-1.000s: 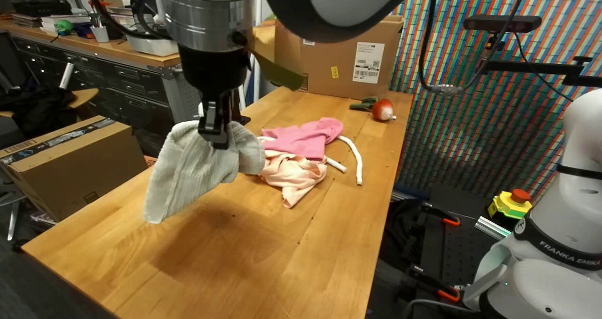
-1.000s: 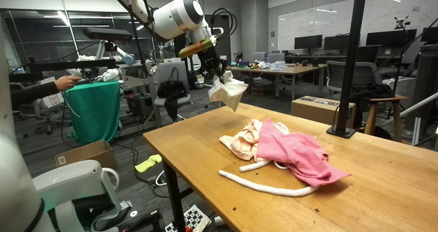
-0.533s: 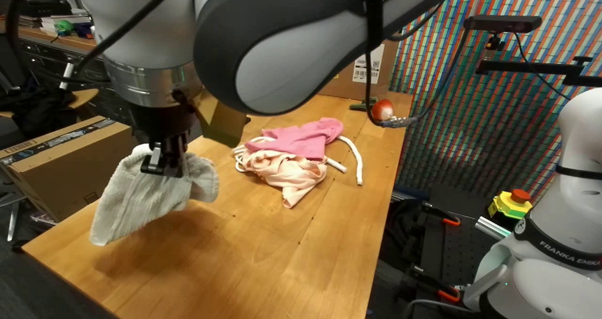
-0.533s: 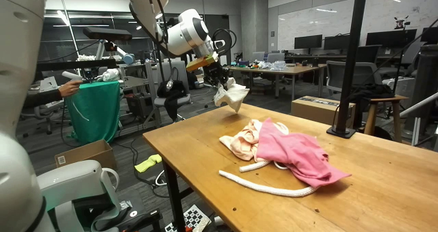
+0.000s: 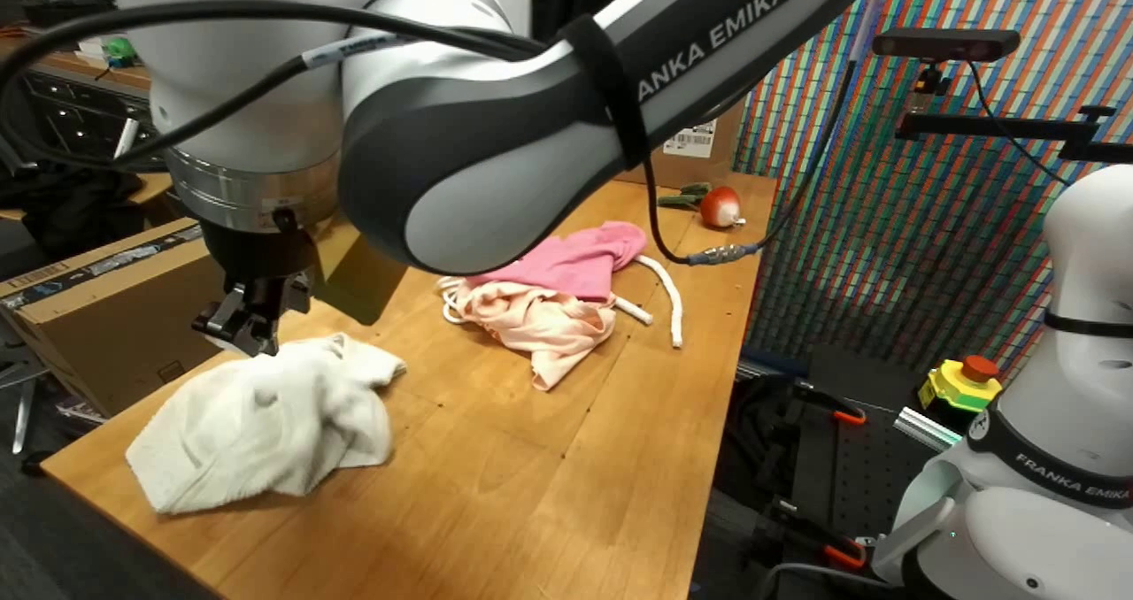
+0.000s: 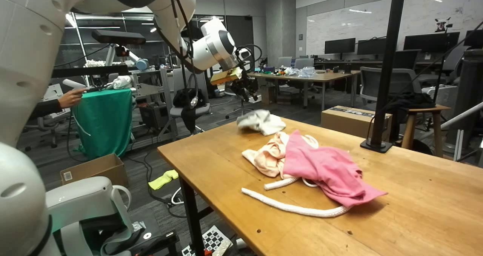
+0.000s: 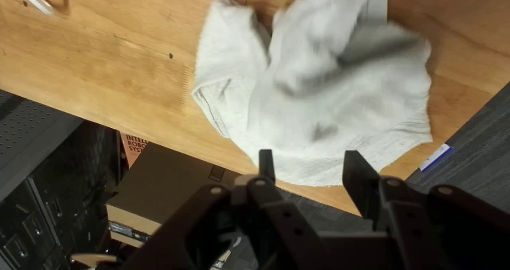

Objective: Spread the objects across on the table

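My gripper [image 5: 237, 339] stands open above the off-white cloth [image 5: 274, 432], with nothing between its fingertips. The wrist view shows a gap between both fingers [image 7: 356, 174] and the off-white cloth [image 7: 295, 114] spread below them. Crumpled, that cloth lies near one end of the wooden table [image 5: 513, 467]; it is blurred in an exterior view. Farther along, the pink cloth [image 6: 328, 169] overlaps the peach cloth [image 6: 268, 156]. A white curved strip [image 6: 294, 208] pokes out from under the pink one. Loops of thin white cord [image 5: 450, 303] show beside the peach cloth. The small red ball [image 5: 721, 206] sits at the far end.
A dark green object [image 5: 683, 196] touches the ball's side. Behind it stands a brown cardboard box [image 5: 690, 153]. A black pole [image 6: 381, 97] rises from the table's long edge. Another cardboard box [image 5: 115, 317] is on the floor beside the table.
The gripper travelled toward the table's end with the off-white cloth hanging from it, then opened. The cloth dropped onto the tabletop. The other objects stayed put.
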